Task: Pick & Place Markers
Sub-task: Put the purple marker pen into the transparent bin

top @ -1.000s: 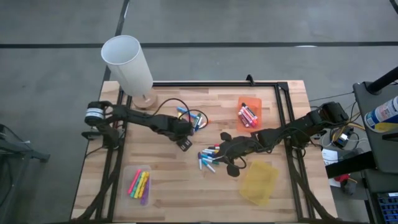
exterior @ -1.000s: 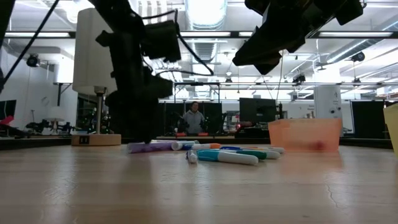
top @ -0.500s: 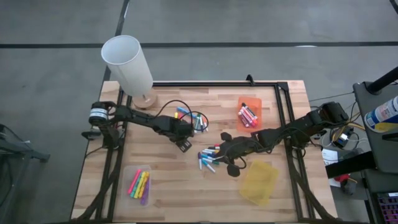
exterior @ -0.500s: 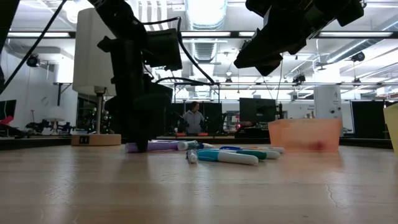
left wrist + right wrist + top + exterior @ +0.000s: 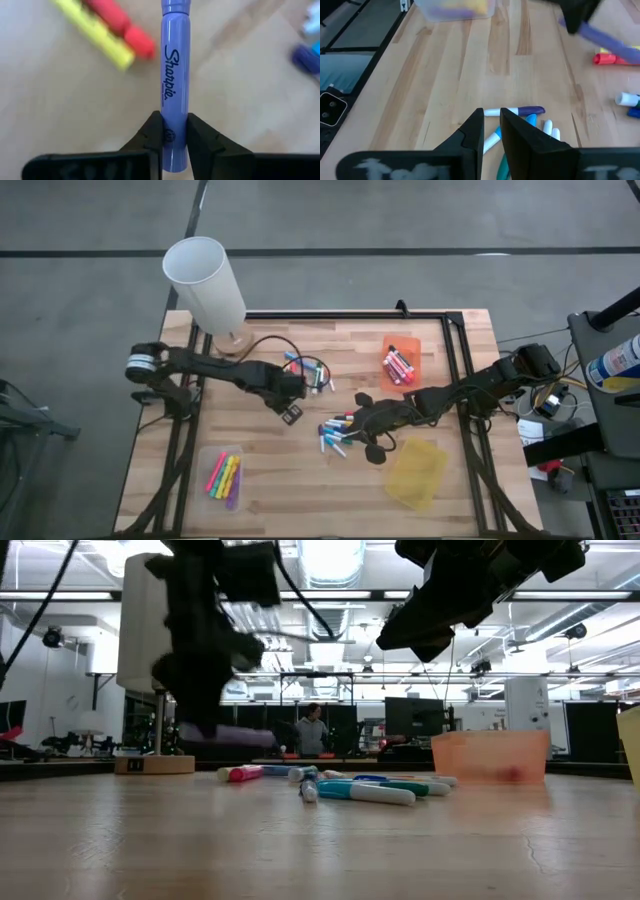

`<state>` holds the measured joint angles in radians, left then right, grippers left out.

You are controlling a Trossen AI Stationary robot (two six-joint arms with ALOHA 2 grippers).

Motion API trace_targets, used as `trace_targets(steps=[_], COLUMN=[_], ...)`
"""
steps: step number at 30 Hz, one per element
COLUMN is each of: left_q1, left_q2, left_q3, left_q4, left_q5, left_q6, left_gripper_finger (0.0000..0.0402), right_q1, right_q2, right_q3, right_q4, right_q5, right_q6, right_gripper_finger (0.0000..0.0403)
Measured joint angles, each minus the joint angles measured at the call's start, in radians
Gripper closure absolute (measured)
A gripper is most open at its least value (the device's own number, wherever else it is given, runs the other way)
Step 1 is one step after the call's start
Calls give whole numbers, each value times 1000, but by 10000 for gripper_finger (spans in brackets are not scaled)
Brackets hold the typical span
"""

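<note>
— Overhead first: left gripper [image 5: 291, 393] sits above the table [image 5: 300, 480], right gripper [image 5: 352, 423] by the loose markers [image 5: 335, 435].

— Low down: purple Sharpie [image 5: 225, 735] hangs clear of the wood.

— Left wrist: fingers [image 5: 150, 135] clamp that Sharpie's barrel.

— Right wrist: fingers [image 5: 475, 131] nearly together, holding nothing.

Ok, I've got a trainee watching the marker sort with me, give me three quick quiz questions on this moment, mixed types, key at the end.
1. True or false: the left gripper holds a purple marker clear of the table.
2. Which bin holds red and pink markers? A clear bin B orange bin C yellow bin
3. Fill in: the right gripper hovers above the loose pile of ____.

Key: 1 true; 2 B; 3 markers.
</note>
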<state>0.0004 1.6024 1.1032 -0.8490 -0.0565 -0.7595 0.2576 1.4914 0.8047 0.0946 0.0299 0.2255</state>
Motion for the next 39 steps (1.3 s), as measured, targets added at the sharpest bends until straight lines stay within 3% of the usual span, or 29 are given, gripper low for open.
trace_targets(steps=[7,16,23,27,33,39], left_q1=[-168,-535,-810,-915,-1018,-1033], left_q2=[-182,-328,-308,-270,-207,-156], left_q3=[1,4,4,3,3,-19], left_q4=[-118,-121,-129,-149,-203,-240], left_q5=[21,-54,-139,-135,-56,0], left_q6=[-246,-706,-1072,-1235,-1403,-1452], left_gripper_finger=[344,342,342,342,342,342], right_q1=[0,0,0,0,0,0], right_q2=[0,0,0,0,0,0], right_q3=[-10,-14,-14,-14,-14,-14], right_q4=[0,0,0,1,1,1], right_q5=[0,31,32,33,34,35], right_q6=[0,3,7,8,12,30], right_gripper_finger=[346,346,346,346,346,346])
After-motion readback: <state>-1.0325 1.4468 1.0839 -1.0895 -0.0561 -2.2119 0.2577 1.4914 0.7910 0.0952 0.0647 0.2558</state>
